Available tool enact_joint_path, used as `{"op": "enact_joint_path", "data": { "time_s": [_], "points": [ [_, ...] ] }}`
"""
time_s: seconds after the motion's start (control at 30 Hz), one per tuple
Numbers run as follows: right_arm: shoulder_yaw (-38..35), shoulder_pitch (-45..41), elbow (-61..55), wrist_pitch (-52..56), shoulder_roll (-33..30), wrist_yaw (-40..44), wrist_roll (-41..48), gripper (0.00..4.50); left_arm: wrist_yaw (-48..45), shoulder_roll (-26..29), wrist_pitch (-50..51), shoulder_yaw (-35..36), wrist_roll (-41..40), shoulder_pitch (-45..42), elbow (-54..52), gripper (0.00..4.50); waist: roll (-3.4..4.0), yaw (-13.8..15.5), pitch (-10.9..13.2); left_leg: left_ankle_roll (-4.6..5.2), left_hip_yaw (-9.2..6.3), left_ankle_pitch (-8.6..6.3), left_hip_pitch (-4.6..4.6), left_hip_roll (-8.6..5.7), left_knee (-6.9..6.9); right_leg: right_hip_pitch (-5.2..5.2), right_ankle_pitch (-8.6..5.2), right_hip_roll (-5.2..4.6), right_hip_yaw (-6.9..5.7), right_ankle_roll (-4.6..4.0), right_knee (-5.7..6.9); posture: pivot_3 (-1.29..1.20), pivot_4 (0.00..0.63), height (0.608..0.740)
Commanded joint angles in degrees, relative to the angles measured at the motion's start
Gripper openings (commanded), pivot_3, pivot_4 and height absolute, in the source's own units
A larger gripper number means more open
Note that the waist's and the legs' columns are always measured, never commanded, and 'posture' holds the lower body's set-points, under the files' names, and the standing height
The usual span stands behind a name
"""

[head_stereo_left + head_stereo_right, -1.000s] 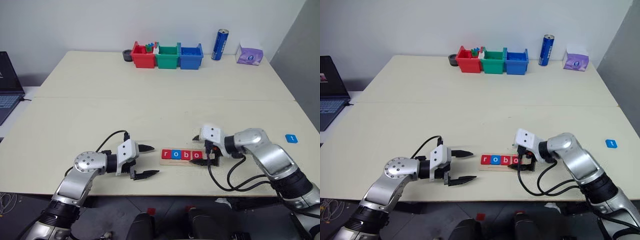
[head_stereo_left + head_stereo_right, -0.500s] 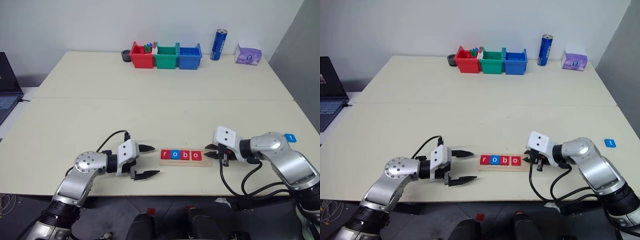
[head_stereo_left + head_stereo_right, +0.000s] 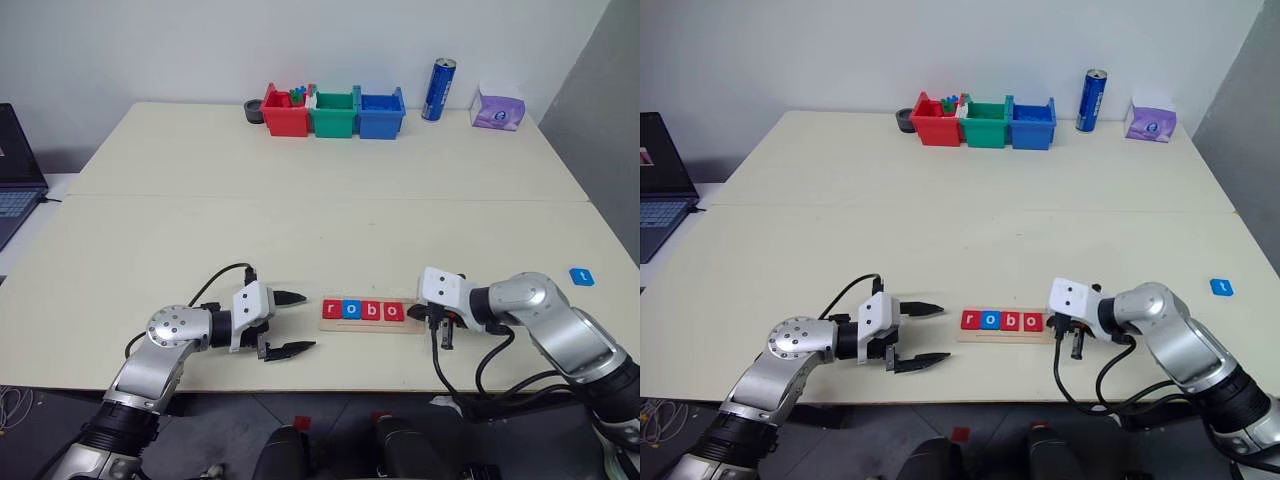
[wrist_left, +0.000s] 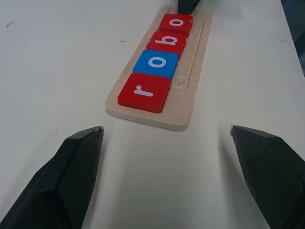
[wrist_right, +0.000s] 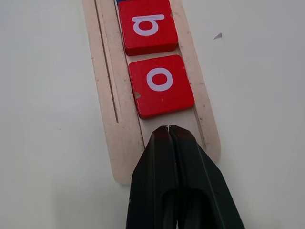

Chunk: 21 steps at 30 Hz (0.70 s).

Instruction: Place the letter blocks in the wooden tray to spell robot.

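Note:
The wooden tray (image 3: 414, 325) lies near the table's front edge, and four letter blocks sit in it reading r (image 3: 332, 310), o (image 3: 350, 310), b (image 3: 372, 311), o (image 3: 393, 311). A blue t block (image 3: 582, 277) lies alone far to the right on the table. My right gripper (image 5: 169, 130) is shut on nothing, its tips over the tray's bare right end just past the last o (image 5: 161, 85). My left gripper (image 3: 310, 320) stands open just left of the tray, aimed along it, with nothing between its fingers (image 4: 71, 176).
Red (image 3: 284, 115), green (image 3: 333, 115) and blue (image 3: 381, 115) bins stand at the table's far edge with a blue can (image 3: 441, 89) and a purple pack (image 3: 498, 110) to their right. A laptop (image 3: 15, 170) sits off the left side.
My right gripper has drawn back from the last o toward the tray's right end and shut its fingers. The fourth block now shows fully. The left arm stayed still.

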Motion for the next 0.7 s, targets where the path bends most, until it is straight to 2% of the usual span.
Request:
{"op": "enact_joint_path", "data": {
  "time_s": [0.03,0.5,0.7],
  "points": [
    [0.63,-1.43,-0.38,-1.04,0.91,0.24,-0.88,0.05,-0.1,0.44,-1.09,1.2,-0.07,0.18,-0.6,4.5,0.0,0.01,0.0,0.0,0.0,0.0,0.0,0.0,0.0,0.0,0.0,0.0,0.0,0.0,0.0,0.0,0.15,0.74],
    [2.17,-2.54,-0.25,-1.67,3.15,0.77,-1.66,0.05,0.28,0.73,0.68,1.16,-0.53,0.19,-2.81,4.5,0.0,-0.02,0.0,0.0,-0.01,0.0,0.0,0.01,0.0,0.0,0.09,0.01,-0.02,-0.15,0.01,0.0,0.15,0.74],
    [-1.76,-1.42,-1.22,-2.29,0.35,1.04,-0.48,0.05,0.42,0.61,1.12,1.23,-0.63,0.43,-3.37,4.5,0.0,0.03,0.0,0.0,-0.01,0.0,-0.01,-0.01,0.0,0.0,0.09,0.01,-0.02,-0.15,0.0,0.0,0.15,0.74]
  ]
}}
